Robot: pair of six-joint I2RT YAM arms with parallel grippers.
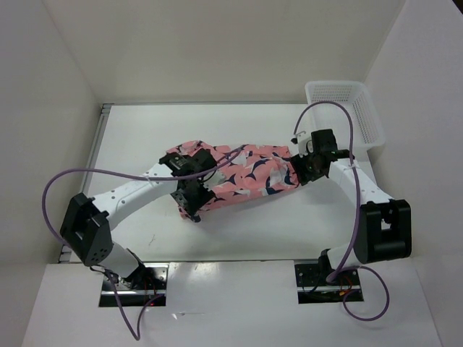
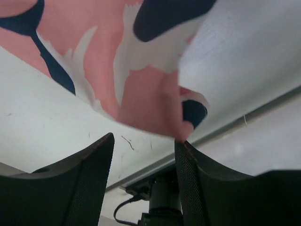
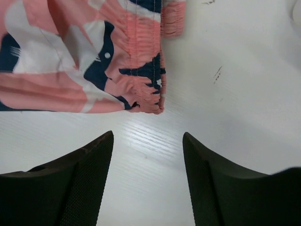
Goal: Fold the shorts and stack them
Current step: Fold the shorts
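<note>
Carrying everything, table [image 1: 145, 130]: white top is bearing the cloth at its middle.
Shorts [image 1: 249, 173]: are lying in a long bundle across mid-table, stretching between both grippers.
Basket [image 1: 365, 119]: white mesh, is sitting at the far right corner, apart from the shorts.
Left gripper [image 2: 144, 139]: fingers are standing apart, clamping nothing; a cloth edge is hanging by one tip.
Right gripper [image 3: 148, 134]: fingers are standing apart over bare table, waistband just ahead.

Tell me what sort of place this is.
Probably a robotics lab test cell: a white table boxed in by plain white panels, two robot arms mounted at its near edge, with shorts and a mesh basket on it.
</note>
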